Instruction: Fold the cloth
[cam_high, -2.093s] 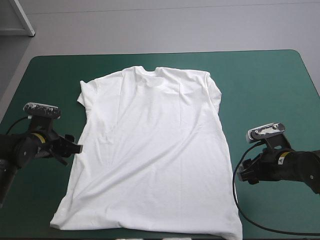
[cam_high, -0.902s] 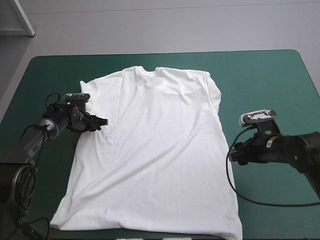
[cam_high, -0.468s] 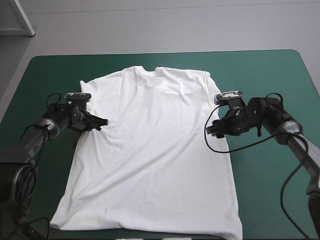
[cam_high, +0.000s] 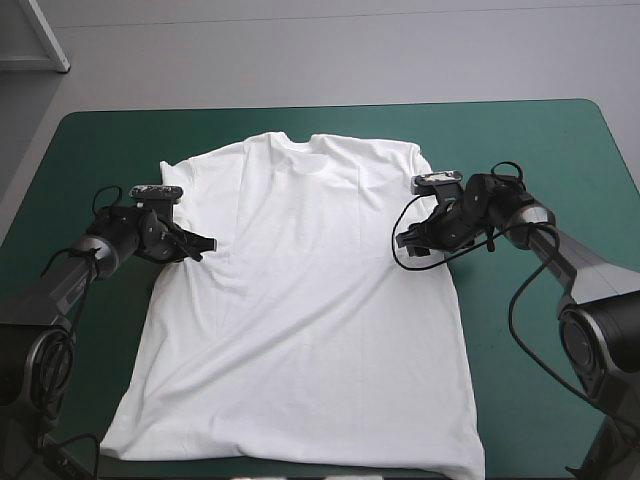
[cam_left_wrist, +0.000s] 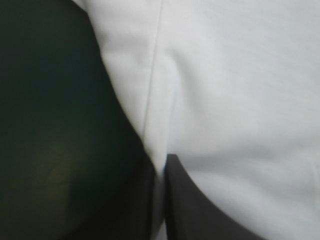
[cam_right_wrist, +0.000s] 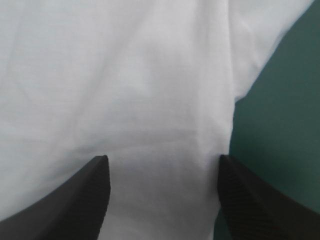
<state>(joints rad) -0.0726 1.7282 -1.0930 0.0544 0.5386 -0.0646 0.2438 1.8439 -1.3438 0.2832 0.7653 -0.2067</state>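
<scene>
- The T-shirt (cam_high: 300, 300) lies flat mid-desk (cam_high: 520, 140), collar toward the far edge, hem at the near edge
- My left claw (cam_high: 205, 243) sits at its left side, fabric pinched between the fingers
- My right claw (cam_high: 403, 240) hangs over its right side, near the sleeve

The 2 arms match: the left arm (cam_high: 62, 288) and right arm (cam_high: 585, 268) have slim grey tube links, round dark joint housings and bulky black wrist blocks. Each ends in 2 black fingers (cam_right_wrist: 252, 202), tapering to blunt tips. On the right gripper (cam_right_wrist: 162, 157) the finger faces carry fine ribbing; on the left gripper (cam_left_wrist: 160, 165) they look plain and dark.
</scene>
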